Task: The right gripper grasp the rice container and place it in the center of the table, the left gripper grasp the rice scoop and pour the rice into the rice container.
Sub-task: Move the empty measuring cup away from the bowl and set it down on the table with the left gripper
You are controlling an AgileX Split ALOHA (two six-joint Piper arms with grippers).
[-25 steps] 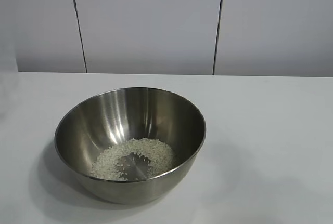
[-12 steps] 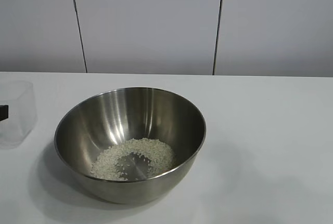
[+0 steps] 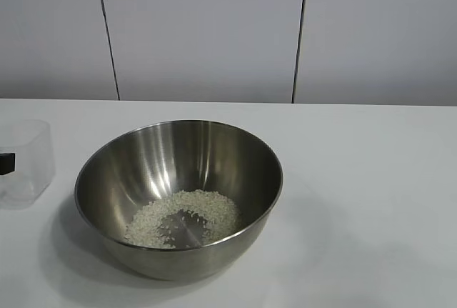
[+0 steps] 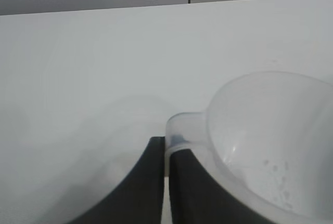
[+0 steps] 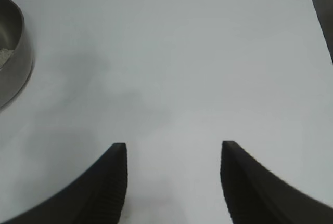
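Rice container [image 3: 178, 197] is sitting upright mid-worktop [image 3: 357, 179], mouth facing up, so grains can drop straight in from above. Rice [image 3: 182, 219] is lying in a loose ring on its floor, bare steel showing in the middle. Pour looks done, judging by that.

Rice scoop [image 3: 25, 164] is showing at the exterior view's left edge, just beside the container's left side, not touching it. It is upright, or close to it: mouth up, narrow base down, long axis roughly vertical. Can't tell whether its base is touching the worktop. In the left wrist view the scoop [image 4: 270, 141] is looking empty apart from a few specks stuck on the inner wall.

Left gripper [image 4: 165, 182] is holding the scoop by a small tab at its rim, jaws clamped together on that tab, fingers [image 4: 132, 193] reaching up to it from below. Gripping the rim tab is keeping the mouth unobstructed for pouring. In the exterior view only a black tip is showing at the frame edge.

Right gripper [image 5: 173, 182] is sitting idle off to the side over bare worktop, jaws apart with nothing between them, its fingers [image 5: 106, 193] well clear of the container [image 5: 11, 52]. Its placing job is apparently finished, so it is keeping out of the left arm's way.

Likely step in hand: setting the emptied scoop down beside the container.
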